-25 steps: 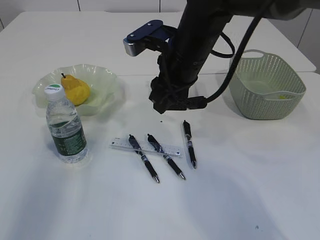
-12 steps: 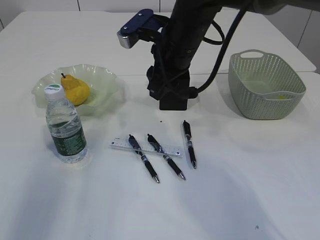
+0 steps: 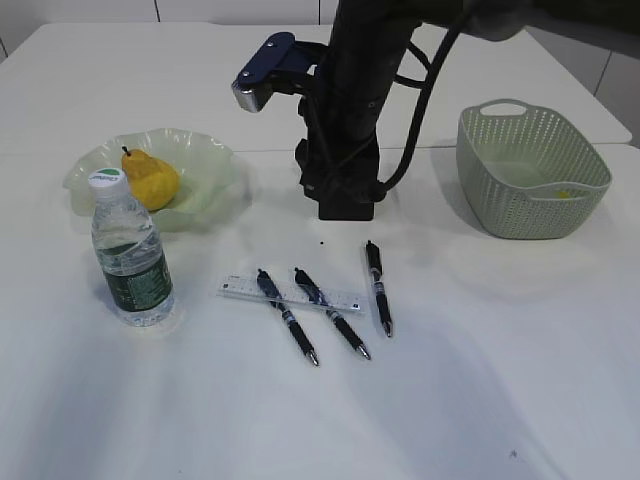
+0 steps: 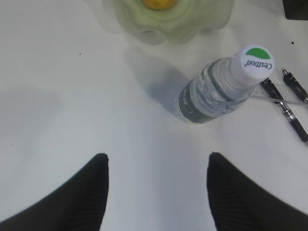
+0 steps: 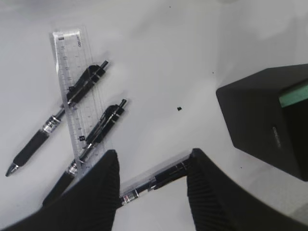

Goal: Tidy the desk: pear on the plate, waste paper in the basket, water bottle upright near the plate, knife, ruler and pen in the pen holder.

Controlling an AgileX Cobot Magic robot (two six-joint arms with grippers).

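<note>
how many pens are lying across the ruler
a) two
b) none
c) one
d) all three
a) Two pens lie slanted over the ruler, while the third pen lies apart on the desk to its right, not touching it.

In the exterior view the right arm covers most of the pen holder. The left wrist view cuts off the plate and pear at its top edge. Ruler markings are too fine to read there.
</note>
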